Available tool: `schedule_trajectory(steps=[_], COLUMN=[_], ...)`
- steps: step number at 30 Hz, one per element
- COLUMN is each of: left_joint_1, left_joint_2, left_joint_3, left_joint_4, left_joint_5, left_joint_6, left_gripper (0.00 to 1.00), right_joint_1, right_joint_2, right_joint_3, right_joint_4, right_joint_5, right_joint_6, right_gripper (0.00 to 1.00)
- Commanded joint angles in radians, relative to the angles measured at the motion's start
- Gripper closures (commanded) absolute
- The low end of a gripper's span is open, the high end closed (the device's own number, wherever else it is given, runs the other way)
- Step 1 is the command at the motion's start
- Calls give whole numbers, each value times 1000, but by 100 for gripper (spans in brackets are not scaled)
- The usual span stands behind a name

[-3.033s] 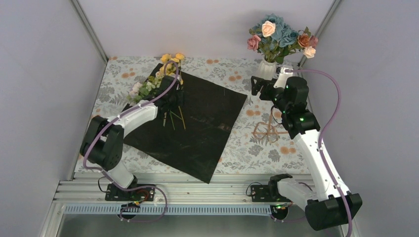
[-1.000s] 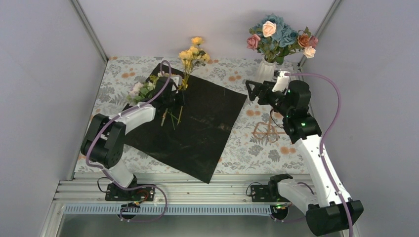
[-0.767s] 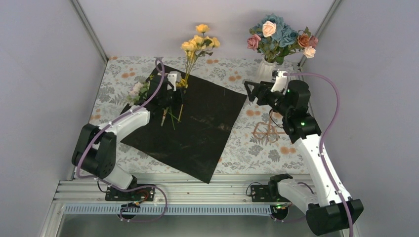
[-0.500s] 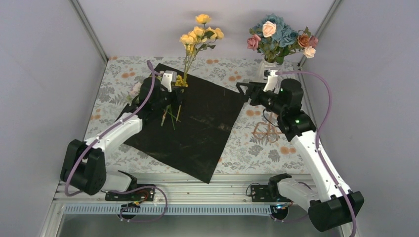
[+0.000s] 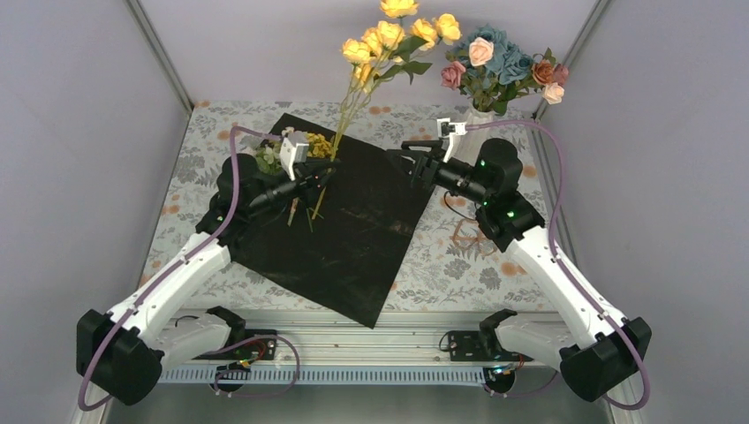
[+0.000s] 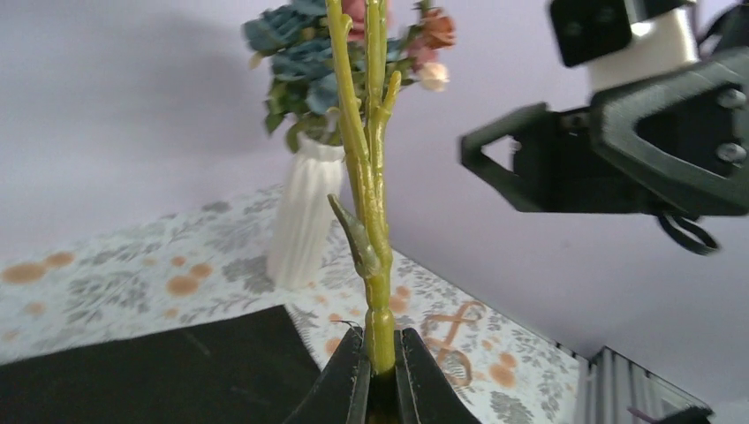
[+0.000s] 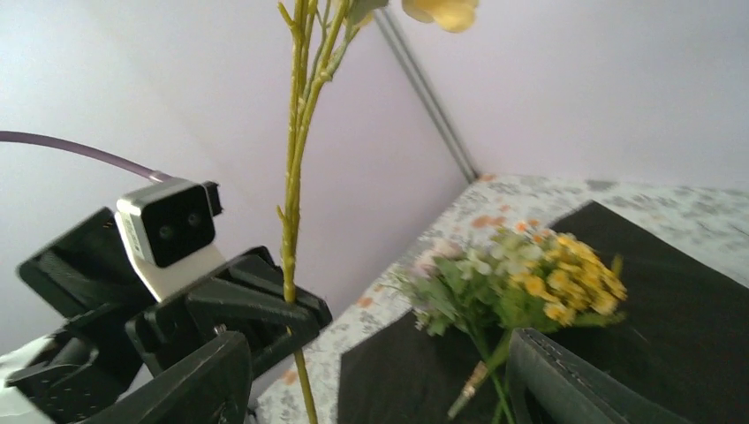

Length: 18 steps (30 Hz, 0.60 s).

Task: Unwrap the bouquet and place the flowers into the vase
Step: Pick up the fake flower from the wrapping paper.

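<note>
Showing the bouquet's black sheet (image 5: 353, 221) lying open and flat, one corner pointing at the near edge. Finding a green stem (image 6: 371, 177) of yellow roses (image 5: 391, 35) standing almost upright above the sheet's far part, being pinched partway up by the left gripper (image 6: 381, 375). Showing a loose bunch (image 7: 521, 283) of small yellow and white flowers resting on the sheet's far-left corner. Finding the ribbed white vase (image 6: 305, 212) standing upright at the far right, holding blue, pink and orange roses (image 5: 499, 62).
</note>
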Motion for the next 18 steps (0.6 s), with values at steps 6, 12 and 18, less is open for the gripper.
schedule_trajectory(steps=[6,12,18], left_joint_1=[-33,-56,-130], left_joint_2=[-71,-80,-86], left_joint_3=[45,77,148], left_joint_4=[43,78,4], left_joint_5=[192,332,384], left_joint_6=[34,-31,-10], left_gripper=[98,98,98], right_joint_1=[98,142,177], right_joint_2=[23,-21,-20], right_joint_3=[62,48,68], right_joint_4=[283,401,415], right_joint_5=[-197,-213,-228], right_joint_6=[-25,-48,-86], right_gripper=[20,15,18])
